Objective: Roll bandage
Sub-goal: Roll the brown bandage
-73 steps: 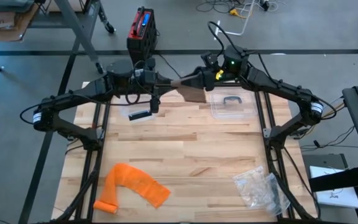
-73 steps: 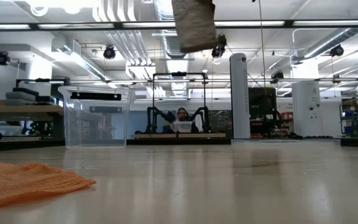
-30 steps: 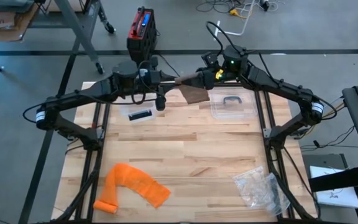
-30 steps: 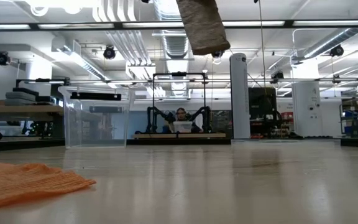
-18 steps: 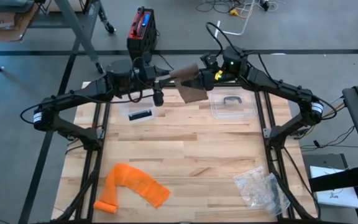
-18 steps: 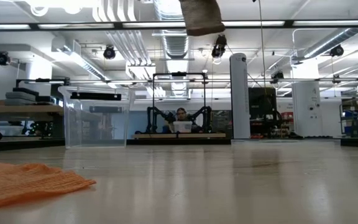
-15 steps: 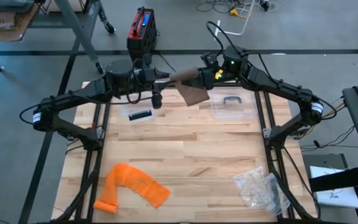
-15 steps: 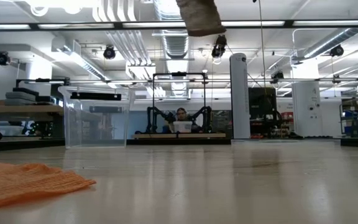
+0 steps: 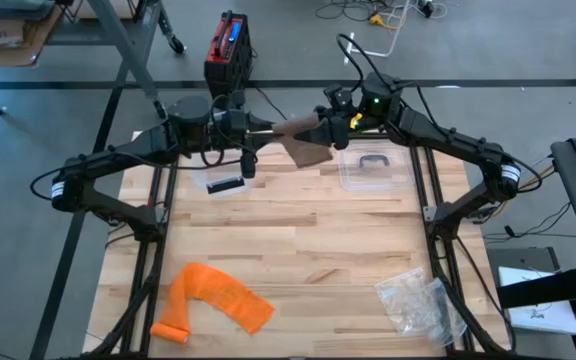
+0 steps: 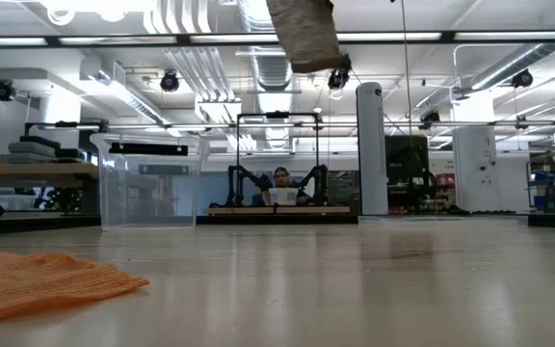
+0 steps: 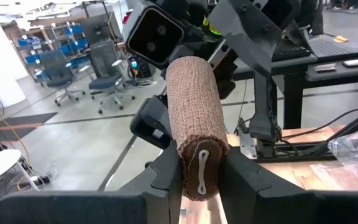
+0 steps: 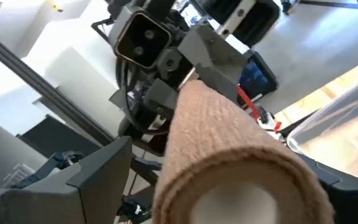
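Left gripper (image 11: 201,180) clamping bandage roll (image 11: 194,118), wrist view only

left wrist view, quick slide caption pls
Left pincer grips a brown bandage roll in mid-air, facing the right arm.

Lighting even and bright from ceiling strip lights (image 10: 114,40); shadows on the table (image 9: 298,240) faint; near tabletop soft in low view; right wrist view's foreground blurred.

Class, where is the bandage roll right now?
In the high view the bandage roll is held above the table's far edge, gripped by the left gripper, with the right gripper at its other end.
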